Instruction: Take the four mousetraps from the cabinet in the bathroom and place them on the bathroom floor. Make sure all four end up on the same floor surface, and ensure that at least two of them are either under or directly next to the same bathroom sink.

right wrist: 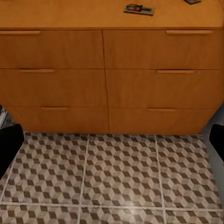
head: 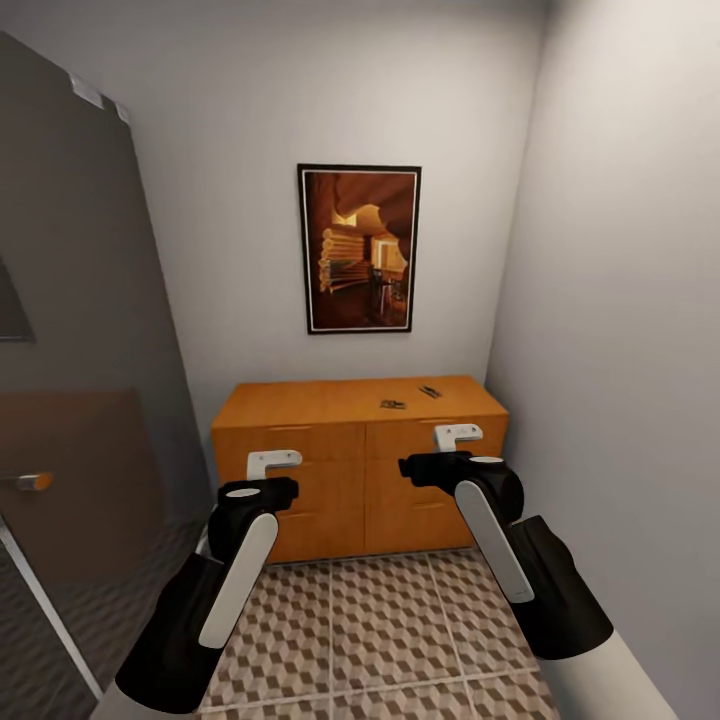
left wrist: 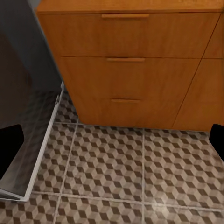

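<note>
The orange-brown cabinet (head: 340,480) stands against the back wall, all its drawers closed. Two mousetraps lie on its top toward the right: one (head: 393,404) nearer the front edge, another (head: 431,391) further back. The right wrist view shows the same pair, the nearer mousetrap (right wrist: 139,9) and the further one (right wrist: 192,2). My left gripper (head: 272,462) hangs open in front of the left drawers. My right gripper (head: 457,435) is open before the right drawers, below the traps. Neither holds anything. The cube-patterned bathroom floor (head: 400,620) lies between me and the cabinet. The sink is out of view.
A smoked glass panel (head: 80,350) with a pale frame (head: 50,610) closes off the left side. A plain wall (head: 620,350) runs close on the right. A dark-framed log-cabin picture (head: 360,248) hangs above the cabinet. The space is narrow.
</note>
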You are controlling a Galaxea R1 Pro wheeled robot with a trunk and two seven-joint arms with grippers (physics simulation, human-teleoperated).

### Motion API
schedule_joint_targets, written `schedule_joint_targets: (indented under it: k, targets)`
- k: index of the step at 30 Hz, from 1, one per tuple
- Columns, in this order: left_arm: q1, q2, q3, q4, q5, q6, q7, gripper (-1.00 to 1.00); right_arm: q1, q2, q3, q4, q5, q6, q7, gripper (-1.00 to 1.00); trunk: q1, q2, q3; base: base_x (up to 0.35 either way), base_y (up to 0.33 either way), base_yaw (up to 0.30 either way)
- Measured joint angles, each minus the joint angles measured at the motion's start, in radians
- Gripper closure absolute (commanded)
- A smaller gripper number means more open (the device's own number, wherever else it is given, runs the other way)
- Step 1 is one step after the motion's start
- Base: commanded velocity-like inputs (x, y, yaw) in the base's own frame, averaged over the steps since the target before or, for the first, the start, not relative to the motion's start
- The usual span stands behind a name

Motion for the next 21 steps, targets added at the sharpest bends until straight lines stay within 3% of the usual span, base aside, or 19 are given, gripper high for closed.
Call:
schedule_joint_targets:
  k: [21]
  targets:
    - [0.000, 0.000, -0.012, 0.000, 0.000, 0.000, 0.000, -1.00, 0.000, 0.002, 0.006, 0.000, 0.000, 0.003, 0.000, -1.00, 0.000, 0.000, 0.000, 0.266, 0.000, -0.005]
